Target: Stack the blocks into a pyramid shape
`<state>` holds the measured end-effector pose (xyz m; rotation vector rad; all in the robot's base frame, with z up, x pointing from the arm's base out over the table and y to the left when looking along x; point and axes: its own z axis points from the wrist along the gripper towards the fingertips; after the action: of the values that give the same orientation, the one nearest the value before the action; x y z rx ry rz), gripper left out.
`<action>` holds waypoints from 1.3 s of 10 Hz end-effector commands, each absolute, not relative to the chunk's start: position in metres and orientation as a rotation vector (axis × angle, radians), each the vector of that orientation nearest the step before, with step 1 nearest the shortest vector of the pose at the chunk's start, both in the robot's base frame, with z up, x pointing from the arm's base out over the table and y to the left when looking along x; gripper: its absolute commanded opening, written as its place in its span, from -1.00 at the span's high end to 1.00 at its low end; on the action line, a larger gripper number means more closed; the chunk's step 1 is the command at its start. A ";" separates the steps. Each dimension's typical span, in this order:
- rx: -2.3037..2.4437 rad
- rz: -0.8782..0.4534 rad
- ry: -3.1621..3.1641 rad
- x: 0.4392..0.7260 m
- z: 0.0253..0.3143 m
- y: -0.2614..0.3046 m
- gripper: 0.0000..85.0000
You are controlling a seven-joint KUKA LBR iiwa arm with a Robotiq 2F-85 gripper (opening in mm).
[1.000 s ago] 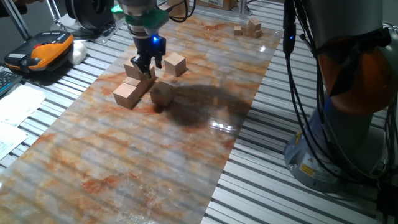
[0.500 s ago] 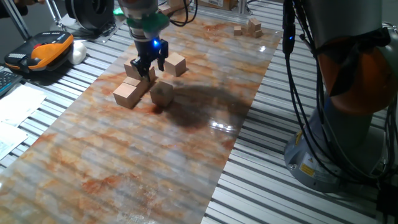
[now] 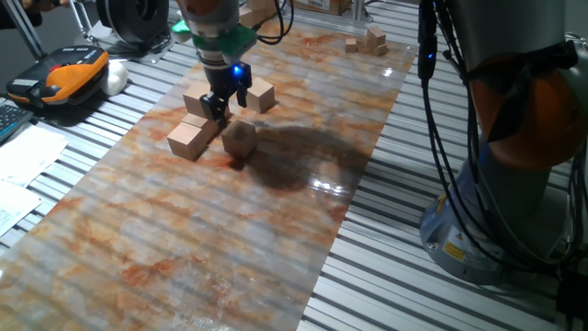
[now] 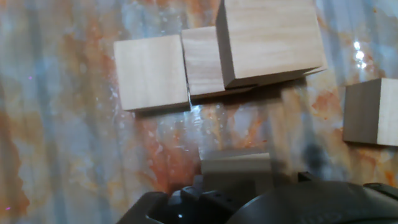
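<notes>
Five blocks counted from the fixed view, all clustered at the far left of the counter (image 3: 276, 230). A near-left block (image 3: 186, 140) touches a second block (image 3: 196, 121) just behind it, and a raised block (image 3: 197, 99) sits higher at the far end of that line. A lone block (image 3: 259, 94) stands to the right of the gripper (image 3: 227, 103), and a shadowed block (image 3: 239, 138) lies just near of it. The sixth can't be found here, and the gripper may be covering it. The hand view gives five as well: two side by side and touching, one large in the frame lying on top at the end of that row and hiding whatever is beneath it, one cut off by the right edge, and one dim, blurred block in shadow right against the gripper's dark housing. The gripper is low over the cluster, just right of the raised block, with a blue light glowing on it. The fingers are dark against dark, but they are released, and they don't have that dim block. At the far right of the counter is a small heap of wooden pieces (image 3: 367, 41), too small to count. On the left an orange-and-black device (image 3: 69, 74) lies off the counter, and cables (image 3: 450, 138) hang on the right.
</notes>
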<state>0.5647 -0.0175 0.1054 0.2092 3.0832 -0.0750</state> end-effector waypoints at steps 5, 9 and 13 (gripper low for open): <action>0.172 -0.081 3.075 0.563 0.089 -0.020 -1.00; 0.074 -0.082 3.107 0.563 0.084 -0.021 -1.00; 0.108 -0.083 3.106 0.564 0.081 -0.020 -1.00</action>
<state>0.5640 -0.0204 0.0811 0.1085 3.1050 -0.0858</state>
